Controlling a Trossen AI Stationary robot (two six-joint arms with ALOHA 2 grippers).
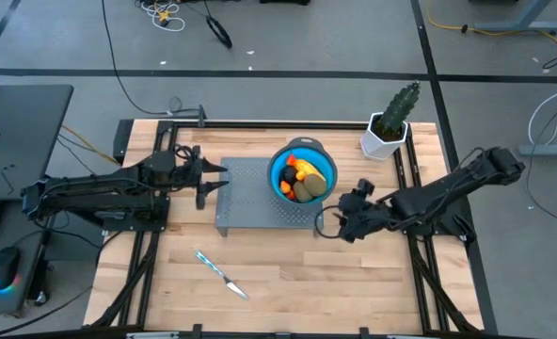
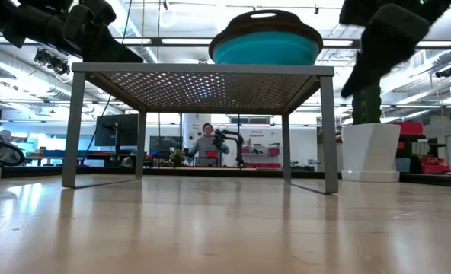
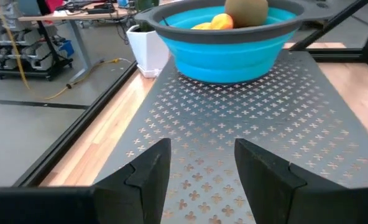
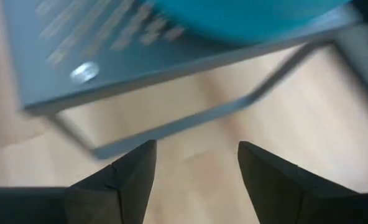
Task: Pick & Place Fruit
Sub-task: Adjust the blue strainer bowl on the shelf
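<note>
The left gripper [image 3: 196, 165] holds its jaws moderately apart with nothing between them; through the gap only the perforated top of the grey metal stand [image 1: 255, 193] shows. It hovers over the stand's left edge, pointing toward the blue bowl [image 1: 303, 171]. The right gripper [image 4: 196, 168] likewise has its jaws parted and empty, with bare wood visible between them. It sits just off the stand's front right corner, near that corner's leg and below the bowl's level.

The fruit [image 1: 302, 179] lies piled inside the bowl: a yellow-orange oval, an olive-brown oval and small orange pieces are visible, with one brown oval [image 3: 246, 11] rising above the rim in the left wrist view. The bowl rests on the right rear part of the stand, its rim close to the stand's right edge.

Between the left gripper and the bowl the stand's top is bare metal. In front of the stand the wooden worktop [image 1: 288, 273] lies open, except for a knife [image 1: 220, 273] with a light blue handle, well apart to the front left. A potted cactus [image 1: 391, 122] in a white pot stands at the rear right corner, near the bowl but not touching.
</note>
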